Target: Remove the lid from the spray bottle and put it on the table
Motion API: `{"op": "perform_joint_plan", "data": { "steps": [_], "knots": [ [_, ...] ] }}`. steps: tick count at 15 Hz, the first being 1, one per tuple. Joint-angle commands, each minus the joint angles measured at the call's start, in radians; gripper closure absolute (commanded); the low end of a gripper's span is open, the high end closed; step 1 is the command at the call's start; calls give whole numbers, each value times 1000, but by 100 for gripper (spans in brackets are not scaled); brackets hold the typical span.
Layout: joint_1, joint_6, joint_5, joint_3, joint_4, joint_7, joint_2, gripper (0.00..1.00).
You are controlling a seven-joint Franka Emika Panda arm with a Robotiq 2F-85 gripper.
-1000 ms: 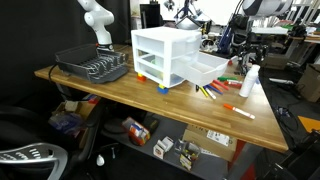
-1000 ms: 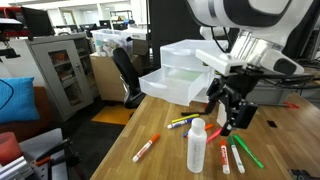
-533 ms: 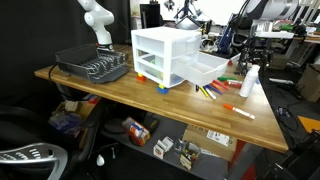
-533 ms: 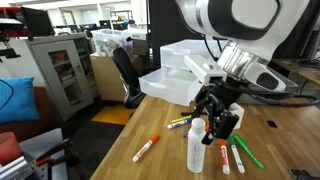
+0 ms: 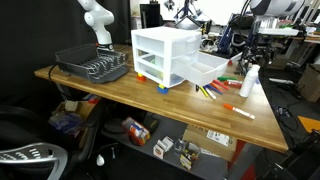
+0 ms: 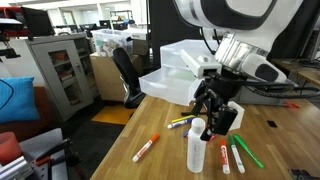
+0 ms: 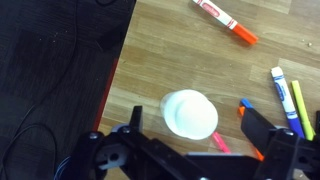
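Observation:
The white spray bottle (image 5: 248, 84) (image 6: 197, 150) stands upright near one end of the brown wooden table (image 5: 130, 92) (image 6: 160, 128) (image 7: 190, 50). Its round white lid (image 6: 198, 125) (image 7: 190, 113) sits on the neck. My gripper (image 5: 252, 58) (image 6: 213, 117) (image 7: 198, 128) hangs open just above the lid. In the wrist view the lid shows from above between the two dark fingers (image 7: 262, 128), nearer the left one, with a gap on both sides. The bottle's body is hidden under the lid in that view.
Coloured markers (image 6: 146, 148) (image 7: 225, 20) (image 5: 215, 90) lie around the bottle. The white drawer unit (image 5: 165, 57) (image 6: 185, 75) with an open drawer stands behind it. A dark dish rack (image 5: 93, 67) sits at the far end. The table edge (image 7: 122, 70) is close to the bottle.
My gripper has swung over from beside the bottle to above its lid. The jaws stayed open and the bottle did not move.

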Motion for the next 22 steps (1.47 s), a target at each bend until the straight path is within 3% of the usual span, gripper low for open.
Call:
{"op": "perform_joint_plan", "data": {
  "steps": [1,18,22],
  "knots": [
    [2,55,10,-4,-51,19,-41,0],
    [10,51,6,-4,-96,41,-88,0],
    [7,55,17,-1,-95,36,-79,4]
  ]
}}
